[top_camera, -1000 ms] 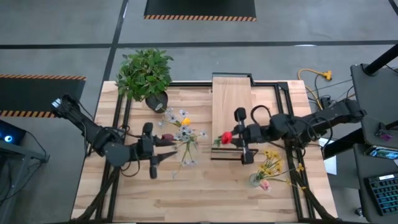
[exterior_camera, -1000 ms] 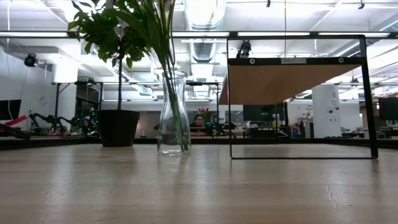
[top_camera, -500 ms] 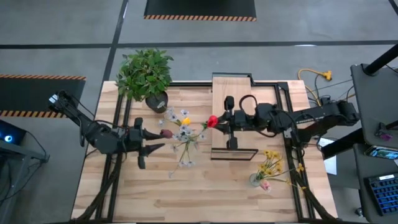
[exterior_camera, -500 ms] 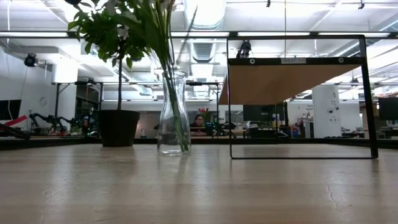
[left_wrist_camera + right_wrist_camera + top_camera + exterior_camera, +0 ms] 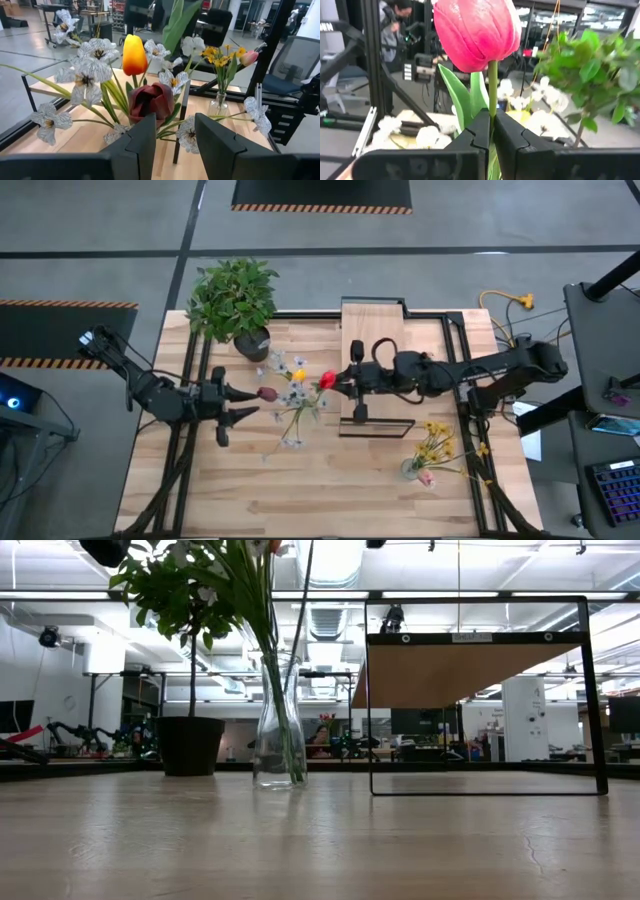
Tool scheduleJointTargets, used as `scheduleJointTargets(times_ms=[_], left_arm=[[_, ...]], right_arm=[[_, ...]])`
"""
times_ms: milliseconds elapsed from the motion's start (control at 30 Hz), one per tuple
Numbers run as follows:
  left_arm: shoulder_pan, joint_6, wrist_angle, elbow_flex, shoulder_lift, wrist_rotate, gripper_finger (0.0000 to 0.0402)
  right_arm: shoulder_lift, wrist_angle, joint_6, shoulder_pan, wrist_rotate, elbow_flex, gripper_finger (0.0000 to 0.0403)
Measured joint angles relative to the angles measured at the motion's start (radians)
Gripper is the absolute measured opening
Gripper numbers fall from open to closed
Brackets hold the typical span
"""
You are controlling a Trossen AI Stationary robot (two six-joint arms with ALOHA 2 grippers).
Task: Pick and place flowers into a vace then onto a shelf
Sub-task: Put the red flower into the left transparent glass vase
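**Red tulip coming to the vase**

Over the table, from above, we are carrying a red tulip (image 5: pixel 325 380) in the right gripper (image 5: pixel 347 380), fingers pinched on its stem, beside the bunch already standing in the vase (image 5: pixel 290 442). The left gripper (image 5: pixel 243 401) is waiting near the bunch, jaws narrowly apart, holding nothing.

At table height, we are seeing a clear glass vase (image 5: pixel 278 725), slim-waisted, green stems inside, with the pale-wood shelf (image 5: pixel 470 665) beside it.

Past the right fingers, we are gripping a thin, smooth stem under a glossy bloom; we are judging it best lowered stem-first, slowly, clear of the petals.
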Motion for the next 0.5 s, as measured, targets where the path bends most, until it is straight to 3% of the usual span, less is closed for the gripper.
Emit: scheduleJointTargets(times_ms=[500], left_arm=[[0.001, 0.000, -0.001, -0.010, 0.012, 0.000, 0.0119]], right_arm=[[0.094, 0.003, 0.086, -0.026, 0.003, 0.000, 0.0019]])
